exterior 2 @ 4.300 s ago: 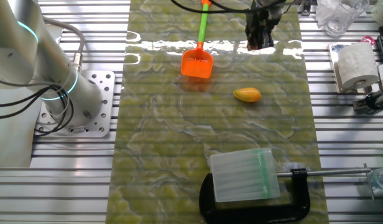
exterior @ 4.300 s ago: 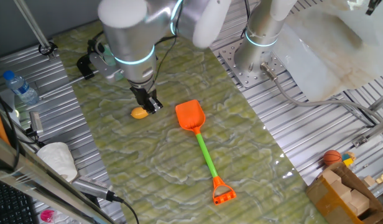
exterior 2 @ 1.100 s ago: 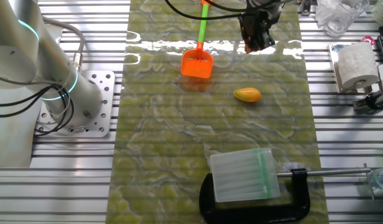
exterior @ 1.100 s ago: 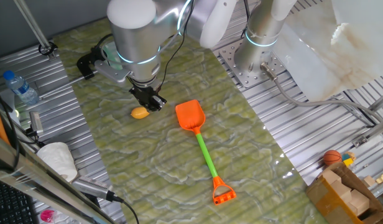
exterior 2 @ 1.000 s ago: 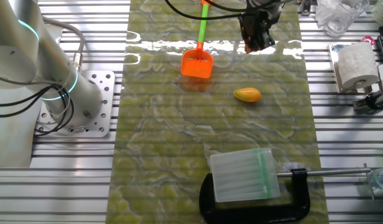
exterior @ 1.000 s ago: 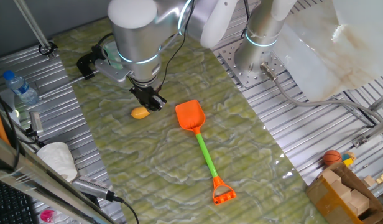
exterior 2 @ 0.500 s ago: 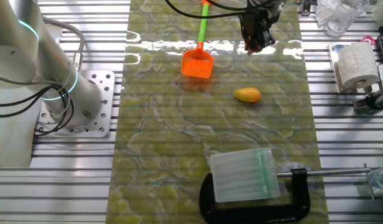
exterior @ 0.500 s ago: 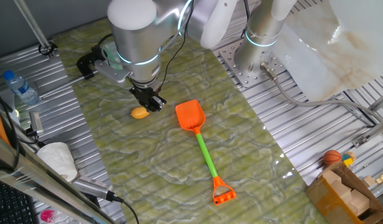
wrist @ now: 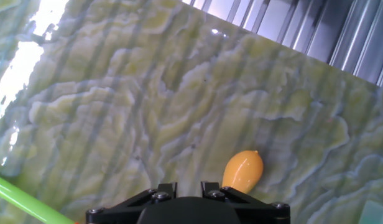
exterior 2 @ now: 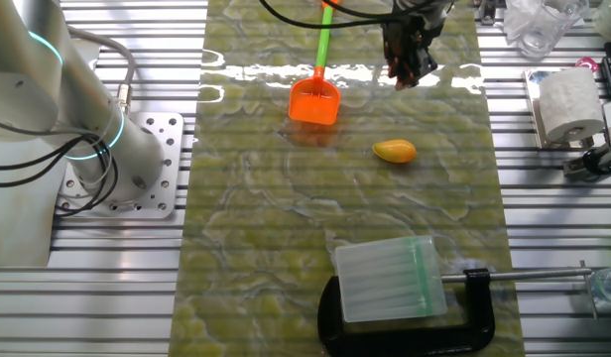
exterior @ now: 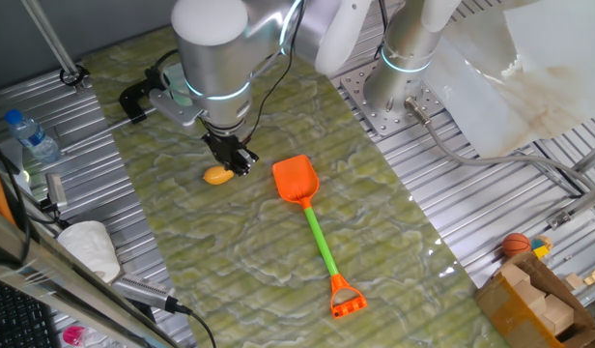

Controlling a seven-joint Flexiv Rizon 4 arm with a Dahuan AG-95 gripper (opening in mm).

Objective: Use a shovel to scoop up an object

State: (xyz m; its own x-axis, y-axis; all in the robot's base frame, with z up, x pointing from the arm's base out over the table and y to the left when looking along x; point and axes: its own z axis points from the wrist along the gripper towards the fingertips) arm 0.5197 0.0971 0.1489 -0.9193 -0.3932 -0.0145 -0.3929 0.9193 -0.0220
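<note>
**Tool hangs over the bench between lemon and shovel, nothing in its grip**

The tool (exterior: 234,159) hangs from the silver arm (exterior: 212,58) well above the green marbled mat (exterior: 269,232) that covers the middle of the bench (exterior: 452,193). In one fixed view its black fingertips sit close to the toy lemon (exterior: 217,175), a small yellow-orange oval lying on the mat, but the other fixed view shows the tool (exterior 2: 409,65) well apart from the lemon (exterior 2: 394,151), and raised off the surface. Its two fingers appear close together with only a narrow gap, and they hold nothing.

The toy shovel (exterior: 315,232) lies flat on the mat, untouched. Its orange blade (exterior: 295,180) points past the lemon and sits near it, apart from it; the thin green shaft (exterior: 322,240) runs away to the orange D-shaped handle (exterior: 347,298). In the other fixed view the blade (exterior 2: 314,101) lies beside the tool and apart from it, with the shaft (exterior 2: 323,42) leading up out of the picture.

The hand view looks down past the black base of the tool; the lemon (wrist: 243,172) shows just beyond it on the mat, and a sliver of green shaft (wrist: 27,200) crosses the lower left corner.

A clear plastic box (exterior 2: 390,279) held in a black C-clamp (exterior 2: 464,315) stands at one end of the mat, well away from the lemon.
</note>
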